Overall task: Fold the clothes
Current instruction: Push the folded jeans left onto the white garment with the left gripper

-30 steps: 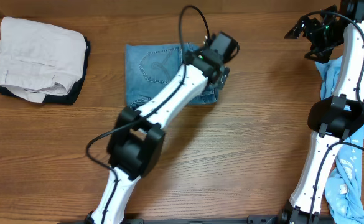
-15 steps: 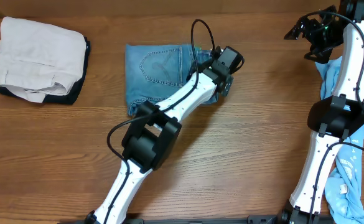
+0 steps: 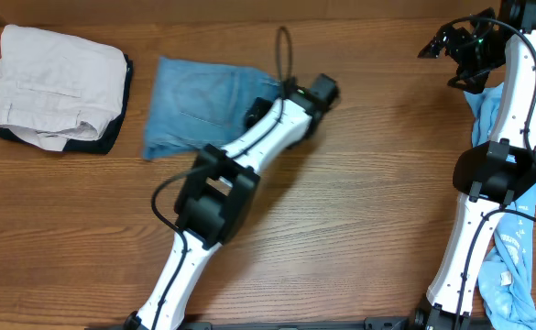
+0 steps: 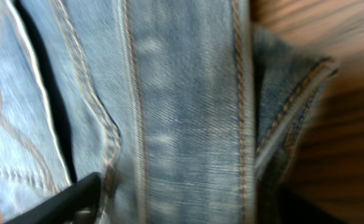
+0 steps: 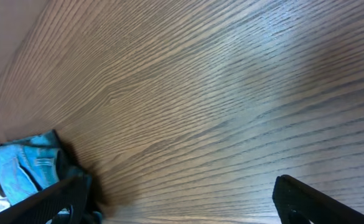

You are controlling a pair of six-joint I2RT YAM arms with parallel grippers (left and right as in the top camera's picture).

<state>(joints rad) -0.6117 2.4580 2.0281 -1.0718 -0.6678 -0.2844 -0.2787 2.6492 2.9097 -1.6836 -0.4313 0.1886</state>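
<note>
Nearest the robot's base, a crumpled sky-blue T-shirt with white print (image 3: 513, 252) lies at the foot of the right arm and trails up along it toward the far edge. A corner of it also shows at the lower left of the right wrist view. The brown wood-grain surface (image 3: 359, 229) is bare between the two arms.

The left arm reaches from the near edge diagonally up and to the right. The left claw (image 3: 306, 103) sits low over the right end of the faded light-blue denim jeans (image 3: 203, 105). From overhead its fingers are hidden under the wrist. The left wrist view shows only one dark finger (image 4: 66, 200) at the lower left, lying against the denim, but this claw is mostly open and closing.

The jeans lie as a folded bundle in the middle of the far half of the surface, blurred in the overhead view. Close up, orange-stitched seams and the curved stitching of a pocket fill the frame, with a folded corner meeting the wood on the right.

To their left, close by, a folded pair of beige trousers (image 3: 61, 78) rests on top of a dark garment (image 3: 112, 137).

At the far right corner the right claw (image 3: 451, 48) hangs above the wood, its two fingers spread wide with nothing between them.
</note>
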